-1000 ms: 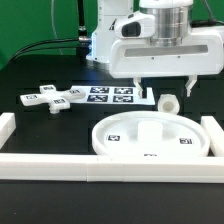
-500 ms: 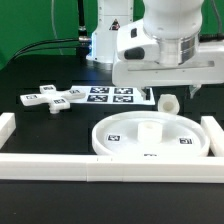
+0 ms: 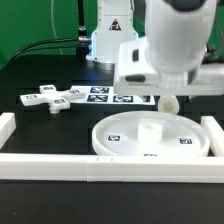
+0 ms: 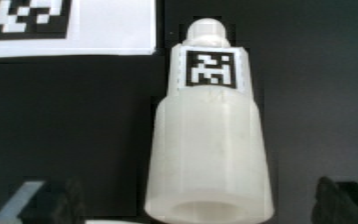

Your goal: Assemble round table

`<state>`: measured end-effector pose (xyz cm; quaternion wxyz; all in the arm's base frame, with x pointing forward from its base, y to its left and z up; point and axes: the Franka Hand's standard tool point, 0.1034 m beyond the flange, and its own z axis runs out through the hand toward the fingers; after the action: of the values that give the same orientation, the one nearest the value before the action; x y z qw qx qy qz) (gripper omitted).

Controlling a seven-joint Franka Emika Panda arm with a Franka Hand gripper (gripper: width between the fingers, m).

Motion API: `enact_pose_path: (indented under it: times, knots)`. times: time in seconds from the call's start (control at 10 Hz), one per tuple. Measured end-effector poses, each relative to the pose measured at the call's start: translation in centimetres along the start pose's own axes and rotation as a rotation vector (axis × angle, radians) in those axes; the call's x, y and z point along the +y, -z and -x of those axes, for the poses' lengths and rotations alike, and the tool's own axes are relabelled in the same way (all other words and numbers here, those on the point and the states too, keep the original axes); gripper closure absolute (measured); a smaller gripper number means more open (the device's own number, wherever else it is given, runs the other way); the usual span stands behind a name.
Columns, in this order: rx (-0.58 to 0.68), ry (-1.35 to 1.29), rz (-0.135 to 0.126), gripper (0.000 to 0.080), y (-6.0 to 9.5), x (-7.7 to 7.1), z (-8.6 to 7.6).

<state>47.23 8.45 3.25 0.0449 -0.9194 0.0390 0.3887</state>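
Note:
The large rimmed round disc (image 3: 150,135) lies flat at the front, a short hub at its middle. The cross-shaped base (image 3: 52,98) lies at the exterior view's left. The short cylinder leg (image 3: 172,102) lies on the black table behind the disc, its near end in plain view just below my hand (image 3: 165,62). In the wrist view the leg (image 4: 208,130) lies lengthwise with a tag near its narrow end. My gripper (image 4: 194,205) is open, and its dark fingers (image 4: 43,200) stand on either side of the leg's wide end, apart from it.
The marker board (image 3: 112,96) lies behind the disc, and its corner also shows in the wrist view (image 4: 69,25). Long white border bars (image 3: 60,165) run along the front and both sides. The robot's base (image 3: 108,40) stands at the back.
My hand has turned over the leg but hardly shifted. It now fills more of the view and hides only the top edge of the leg's near end. The parts have not moved.

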Motion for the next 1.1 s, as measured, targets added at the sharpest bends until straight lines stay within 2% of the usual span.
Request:
enact_pose_path:
  times: [0.2, 0.3, 0.9, 1.1]
  knots:
    - [-0.182, -0.009, 0.012, 0.0151, -1.0, 0.1, 0.2]
    - [-0.189, -0.005, 0.010, 0.0151, -1.1, 0.0, -0.6]
    - [-0.172, 0.003, 0.010, 0.0151, -2.0, -0.1, -0.9]
    - [-0.178, 0.004, 0.012, 0.0388, -2.4, -0.1, -0.9]
